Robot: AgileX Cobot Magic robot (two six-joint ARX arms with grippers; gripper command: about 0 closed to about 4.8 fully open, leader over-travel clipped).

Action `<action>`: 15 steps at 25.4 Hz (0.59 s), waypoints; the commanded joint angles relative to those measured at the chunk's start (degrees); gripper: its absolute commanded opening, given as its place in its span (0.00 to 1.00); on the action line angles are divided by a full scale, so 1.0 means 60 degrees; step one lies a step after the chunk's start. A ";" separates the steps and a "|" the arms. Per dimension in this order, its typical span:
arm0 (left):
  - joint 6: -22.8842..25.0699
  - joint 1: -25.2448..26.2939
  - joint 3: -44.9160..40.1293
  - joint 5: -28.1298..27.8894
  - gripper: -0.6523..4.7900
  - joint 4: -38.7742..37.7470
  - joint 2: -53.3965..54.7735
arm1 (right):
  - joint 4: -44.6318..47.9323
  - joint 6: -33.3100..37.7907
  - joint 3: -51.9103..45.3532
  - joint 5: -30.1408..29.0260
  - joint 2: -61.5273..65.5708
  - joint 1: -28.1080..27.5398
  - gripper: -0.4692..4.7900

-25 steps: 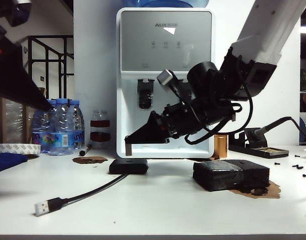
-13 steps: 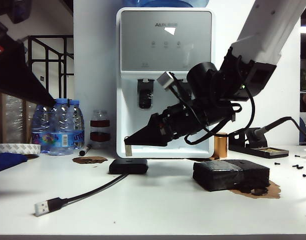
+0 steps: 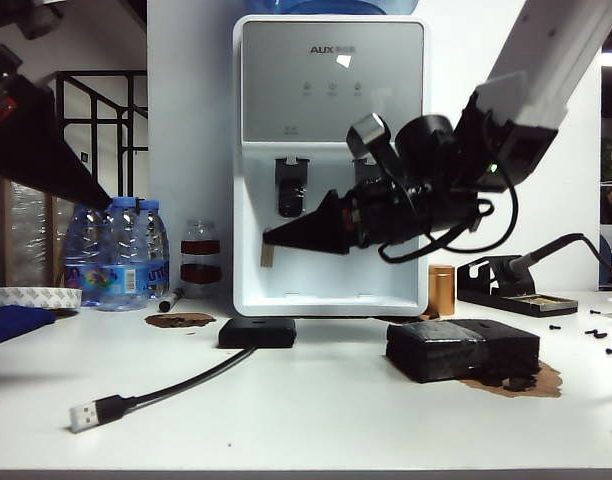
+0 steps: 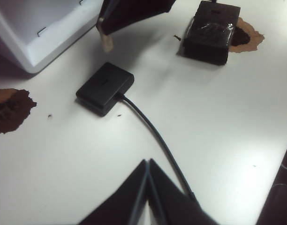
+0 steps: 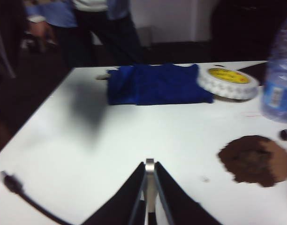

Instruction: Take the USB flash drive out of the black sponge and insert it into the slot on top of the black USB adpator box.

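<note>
Reaching level above black USB adpator box (image 3: 257, 332), right hand (image 3: 270, 240) pinching USB flash drive (image 5: 149, 180), left hand (image 4: 147, 164) closed

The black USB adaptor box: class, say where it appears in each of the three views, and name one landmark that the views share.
Exterior view: black USB adaptor box on the table, centre-left, below the right gripper.
Left wrist view: box left of centre, beyond the left gripper.
Right wrist view: not in it.
Shared landmark: its black cable.

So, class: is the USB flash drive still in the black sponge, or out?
Out: the right gripper, raised above the black USB adpator box, pinches the USB flash drive.
</note>
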 commanded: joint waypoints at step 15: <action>-0.0576 -0.0004 0.0007 0.0226 0.11 0.0124 -0.0025 | 0.0200 0.0160 0.0270 0.0146 0.0612 0.0102 0.09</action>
